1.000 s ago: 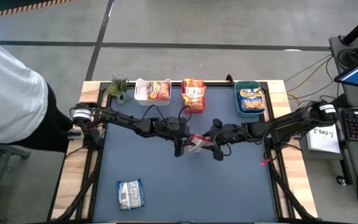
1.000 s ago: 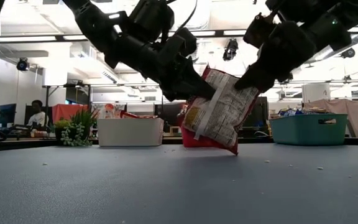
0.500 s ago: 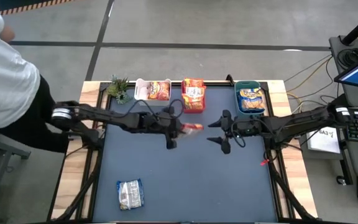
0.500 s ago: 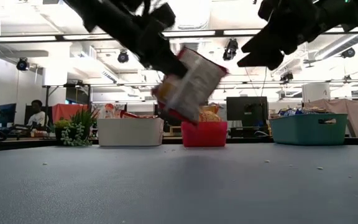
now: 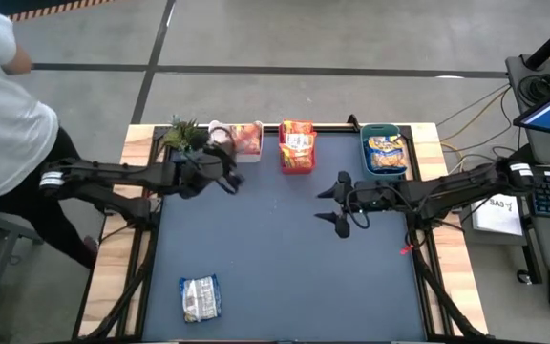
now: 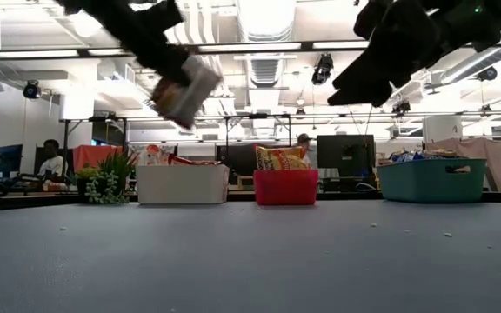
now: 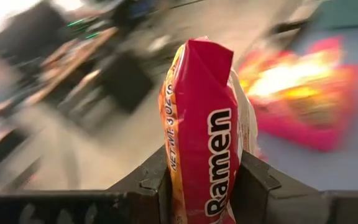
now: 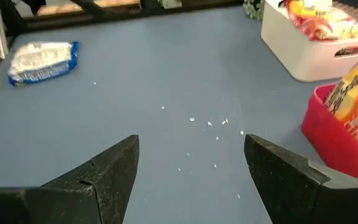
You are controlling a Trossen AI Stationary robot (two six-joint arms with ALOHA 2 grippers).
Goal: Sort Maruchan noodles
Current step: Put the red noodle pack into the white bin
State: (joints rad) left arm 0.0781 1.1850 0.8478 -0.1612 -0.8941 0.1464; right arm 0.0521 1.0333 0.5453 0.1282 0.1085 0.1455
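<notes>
My left gripper (image 7: 205, 171) is shut on a red and silvery-white noodle packet (image 6: 185, 91), high above the table beside the white bin (image 5: 240, 139) at the far edge. My right gripper (image 5: 337, 204) hovers open over the table's middle, holding nothing; the right wrist view shows its fingers (image 8: 104, 171) spread wide. A blue-white packet (image 5: 200, 297) lies flat near the near left corner. More packets sit in the white bin, the pink bin (image 5: 297, 150) and the teal bin (image 5: 386, 153). My left gripper pinches the packet between its two fingers (image 7: 157, 183), one on each flat face, at the packet's end (image 7: 207, 193) nearest the wrist. The fingers come slanting down from the table's left. The packet is lifted clear and hangs tilted below them (image 6: 190, 96).
A small green plant (image 5: 181, 137) stands left of the white bin at the far left corner. Crumbs (image 8: 216, 123) dot the blue table top. A person in a white shirt (image 5: 3, 115) stands at the table's left side. A cable lies by the right edge (image 5: 406, 249).
A second ago both grippers held the packet low over the table's middle. The right gripper opened, let go and drew back a little toward the right. The left gripper carried the packet up and toward the far left, to the white bin, and the packet tipped over on the way.
</notes>
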